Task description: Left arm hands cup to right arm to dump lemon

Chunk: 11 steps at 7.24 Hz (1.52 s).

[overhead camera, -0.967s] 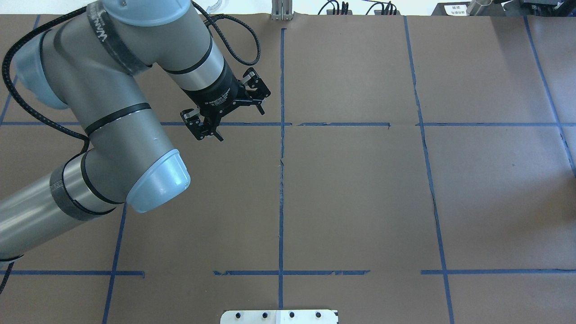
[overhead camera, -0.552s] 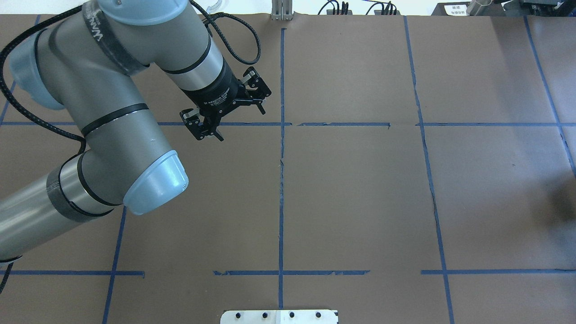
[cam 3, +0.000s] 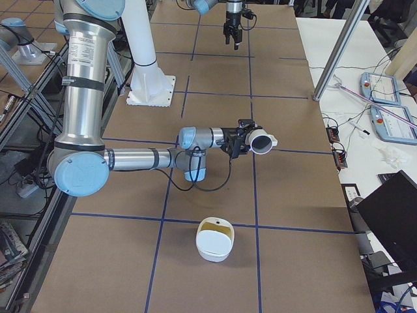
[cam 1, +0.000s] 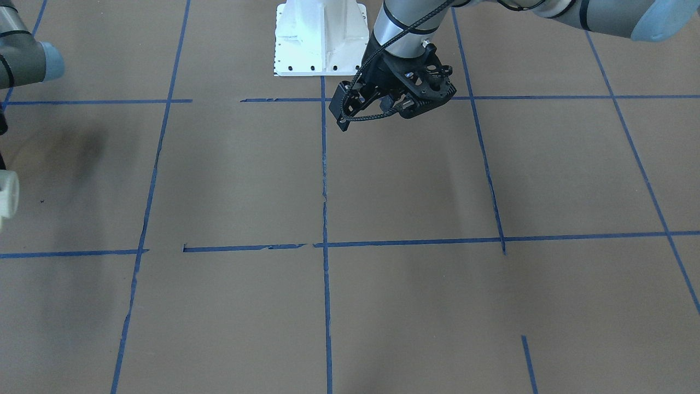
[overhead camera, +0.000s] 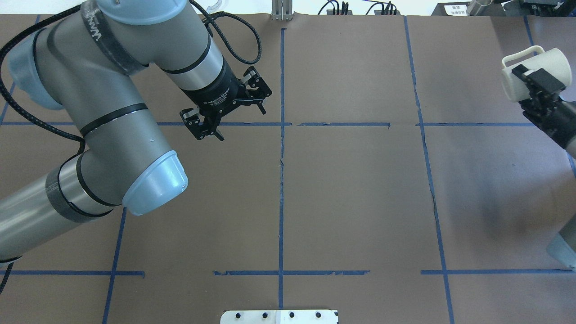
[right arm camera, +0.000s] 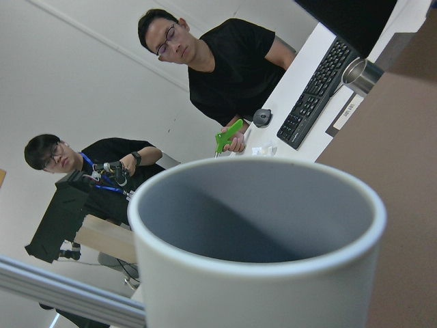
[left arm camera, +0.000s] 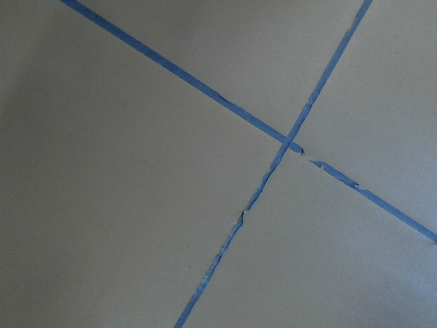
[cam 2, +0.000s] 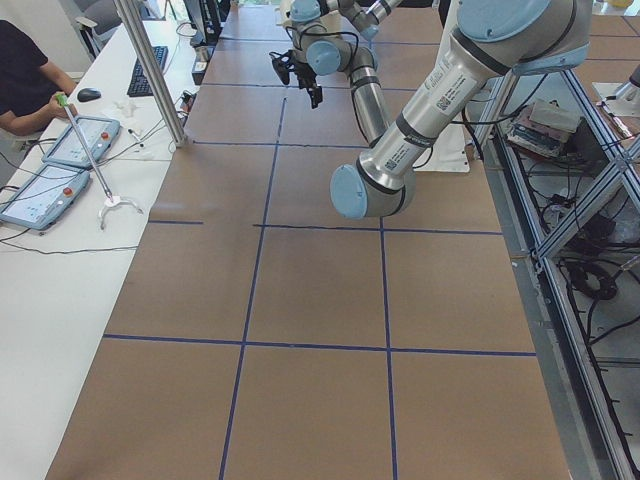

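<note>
My right claw point(overhead camera: 533, 80) is closed on the cup point(overhead camera: 557, 63), holding it tipped on its side in the air at the upper right edge of the overhead frame. My left claw point(overhead camera: 241, 124) hangs wide and empty over a tape crossing, upper left of centre.

My worry is the white container point(cam 3: 215, 248), bottom centre in the right side view. It sits well apart from the cup, so a lemon rolling out here would land on the bare table point(overhead camera: 360, 189). A loose hold could also let the cup slip as the wrist turns.

I can't find the lemon. The right wrist view shows only grey inner wall and hides the cup's floor. The yellowish patch in the container is too small to name.
</note>
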Each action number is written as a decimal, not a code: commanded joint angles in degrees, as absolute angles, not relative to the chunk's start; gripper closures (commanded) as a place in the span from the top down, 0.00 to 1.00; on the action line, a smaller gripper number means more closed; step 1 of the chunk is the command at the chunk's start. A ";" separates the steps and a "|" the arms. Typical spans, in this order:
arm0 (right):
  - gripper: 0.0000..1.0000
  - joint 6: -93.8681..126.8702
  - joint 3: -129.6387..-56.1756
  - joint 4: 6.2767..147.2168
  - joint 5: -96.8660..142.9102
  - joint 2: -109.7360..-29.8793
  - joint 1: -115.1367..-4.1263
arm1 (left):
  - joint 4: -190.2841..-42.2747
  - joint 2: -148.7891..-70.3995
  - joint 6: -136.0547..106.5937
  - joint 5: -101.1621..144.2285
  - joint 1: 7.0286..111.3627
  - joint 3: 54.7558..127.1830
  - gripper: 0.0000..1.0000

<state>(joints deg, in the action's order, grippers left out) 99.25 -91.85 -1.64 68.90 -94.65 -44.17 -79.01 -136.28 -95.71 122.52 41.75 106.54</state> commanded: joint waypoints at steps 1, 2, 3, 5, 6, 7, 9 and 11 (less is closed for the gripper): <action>0.03 75.88 -91.23 7.00 56.50 -86.70 -31.54 | -79.01 -137.45 -95.63 122.43 41.75 106.00 1.00; 0.02 70.02 -90.88 13.30 50.94 -81.61 -27.03 | -79.01 -138.33 -95.54 122.34 41.75 105.39 1.00; 0.02 67.61 -90.53 16.93 47.93 -76.17 -21.76 | -79.01 -139.56 -95.54 121.56 41.66 105.03 1.00; 0.02 61.90 -89.22 26.58 41.00 -68.77 -15.94 | -78.23 -143.33 -95.45 120.94 41.31 102.58 1.00; 0.02 58.48 -89.12 34.37 35.56 -64.90 -13.47 | -78.05 -144.74 -95.54 119.55 41.13 101.26 1.00; 0.02 56.45 -89.12 40.80 33.77 -61.47 -12.06 | -76.48 -145.97 -95.54 118.57 40.52 99.60 1.00; 0.03 56.16 -89.21 49.44 30.25 -57.59 -10.73 | -76.03 -146.07 -95.54 118.21 38.94 97.48 1.00; 0.03 56.16 -89.30 51.06 29.80 -56.34 -10.20 | -75.06 -145.99 -95.45 115.75 36.83 96.86 1.00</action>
